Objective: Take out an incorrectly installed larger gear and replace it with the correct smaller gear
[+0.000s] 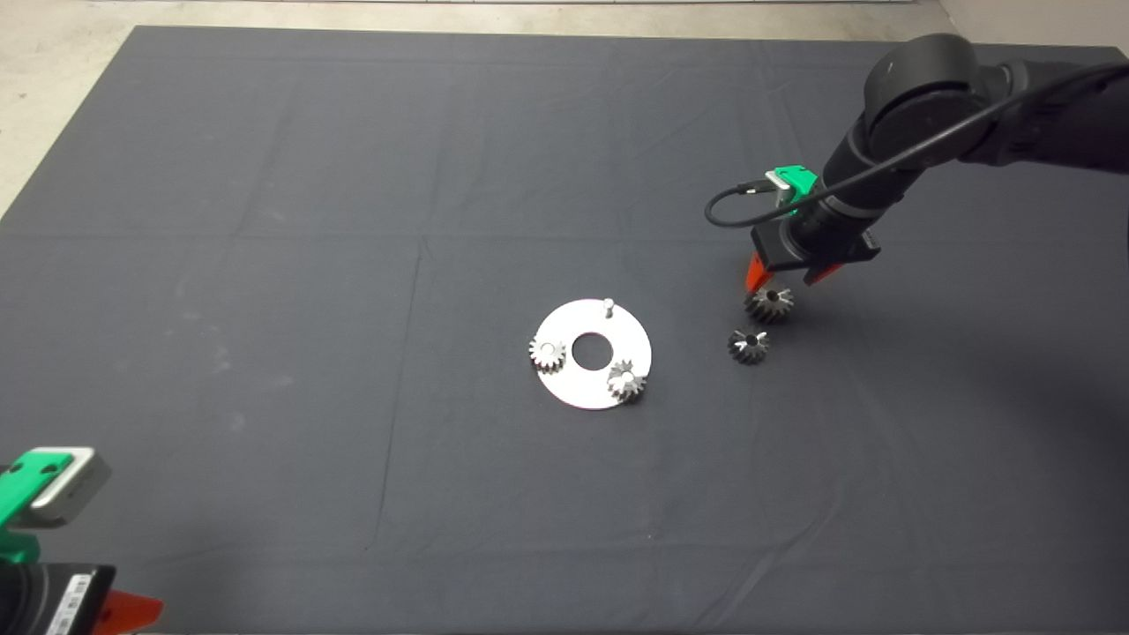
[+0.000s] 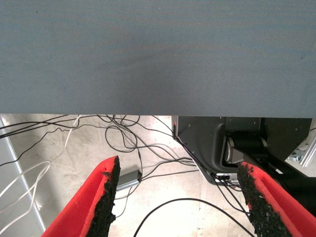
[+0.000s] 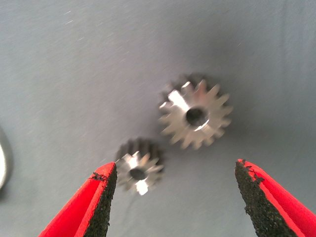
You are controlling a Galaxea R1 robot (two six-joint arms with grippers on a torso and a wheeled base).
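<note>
The larger gear [image 1: 768, 304] lies flat on the mat to the right of the round steel plate [image 1: 573, 388]; it also shows in the right wrist view [image 3: 196, 117]. A smaller gear [image 1: 748, 346] lies just beside it, nearer the plate, and shows in the right wrist view [image 3: 139, 166]. My right gripper [image 1: 788, 278] hangs open and empty just above the larger gear, fingers spread in its wrist view [image 3: 174, 168]. Two small gears [image 1: 547, 354] [image 1: 627, 380] sit on the plate. One peg [image 1: 608, 305] at the plate's far edge is bare.
My left gripper [image 1: 115, 613] is parked at the lower left edge, open [image 2: 177, 168]; its wrist view shows the mat's edge, floor cables and the robot base. The dark mat [image 1: 353, 265] covers the table.
</note>
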